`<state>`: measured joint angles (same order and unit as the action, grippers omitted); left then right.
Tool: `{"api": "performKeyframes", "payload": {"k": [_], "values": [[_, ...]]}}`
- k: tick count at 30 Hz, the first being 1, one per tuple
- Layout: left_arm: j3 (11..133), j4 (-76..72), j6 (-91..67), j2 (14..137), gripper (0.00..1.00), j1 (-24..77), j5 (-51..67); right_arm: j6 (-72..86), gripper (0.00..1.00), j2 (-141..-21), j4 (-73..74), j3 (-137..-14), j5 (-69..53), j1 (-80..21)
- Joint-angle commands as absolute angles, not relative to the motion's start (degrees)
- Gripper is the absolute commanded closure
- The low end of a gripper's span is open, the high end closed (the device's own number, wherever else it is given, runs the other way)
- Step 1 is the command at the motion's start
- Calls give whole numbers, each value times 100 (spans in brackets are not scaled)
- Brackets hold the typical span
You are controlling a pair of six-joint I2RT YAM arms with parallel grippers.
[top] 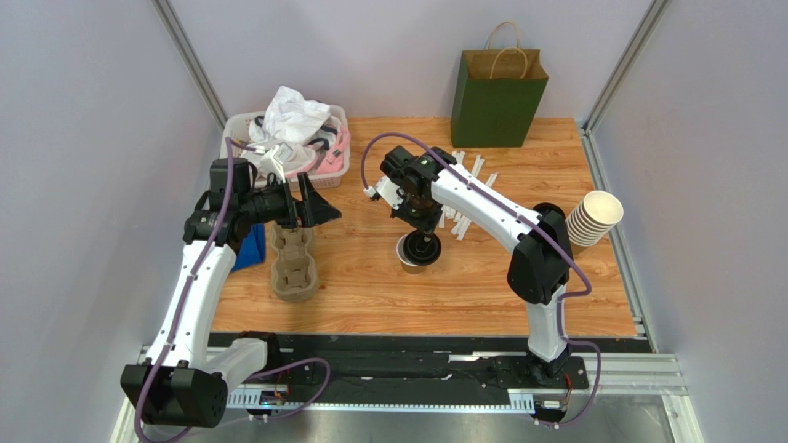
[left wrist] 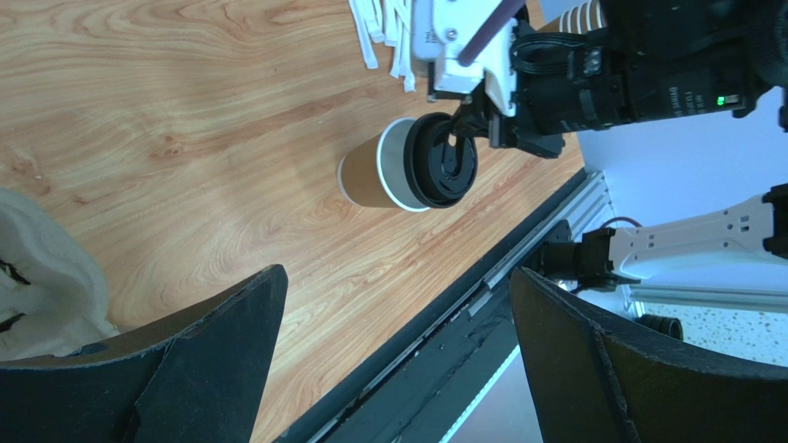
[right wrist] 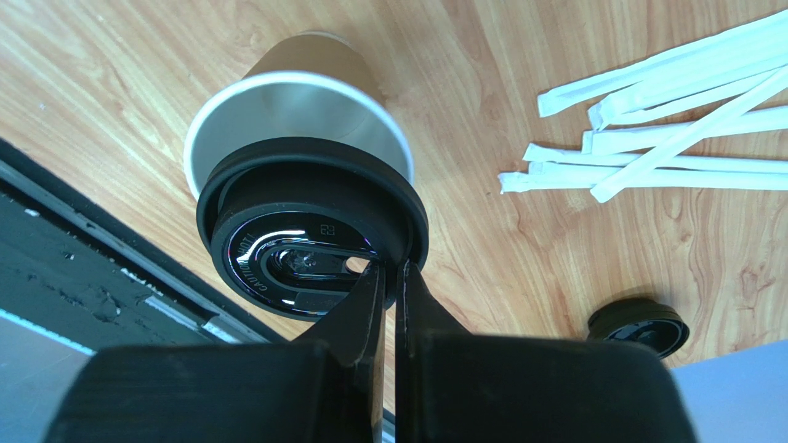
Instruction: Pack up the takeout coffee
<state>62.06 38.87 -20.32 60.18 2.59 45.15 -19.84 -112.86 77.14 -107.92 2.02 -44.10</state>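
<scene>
- Centrally on the wooden table (top: 351,295), between the two arms, stands the takeout coffee (top: 413,255); it is upright, to the right of the moulded-pulp cup carrier (top: 294,268) and well apart from the green paper bag (top: 498,97) at the back edge
- its body is a small brown kraft-paper cup (left wrist: 368,171) with a white rolled rim; the cup looks plain, with no print that I can make out
- its black lid (right wrist: 310,226) is round, glossy plastic, with a raised outer ring, a sunken oval sip recess and small embossed lettering too fine to read
- the lid is not seated square; it sits offset over the mouth, and the cup's pale inside shows past its far edge in the right wrist view
- the right gripper (right wrist: 388,277) comes down on it from above, fingers (right wrist: 356,318) pressed almost together; their tips straddle the lid's near rim and pinch it, as far as that view shows
- the left gripper (left wrist: 396,275) hangs over the carrier, level and pointing towards the cup, its jaws spread wide and holding nothing
- paper-wrapped straws (right wrist: 666,138) lie scattered just beyond the cup; a spare black lid (right wrist: 640,328) rests on the wood near them
- a stack of paper cups (top: 592,220) stands upright at the right edge; a pale basket (top: 338,161) of crumpled white and pink material sits at the back left
</scene>
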Motion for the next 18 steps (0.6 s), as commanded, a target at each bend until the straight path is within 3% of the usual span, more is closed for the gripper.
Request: {"api": "performKeyframes", "payload": {"k": [1,18], "values": [[6170,3419,-2224,5818,1,246,4606,-2074,100,-11346,8183,-11250,457,-4430],[6144,3454,-2224,5783,1,237,4412,-2004,100,-11663,8183,-11435,114,-4430]]}}
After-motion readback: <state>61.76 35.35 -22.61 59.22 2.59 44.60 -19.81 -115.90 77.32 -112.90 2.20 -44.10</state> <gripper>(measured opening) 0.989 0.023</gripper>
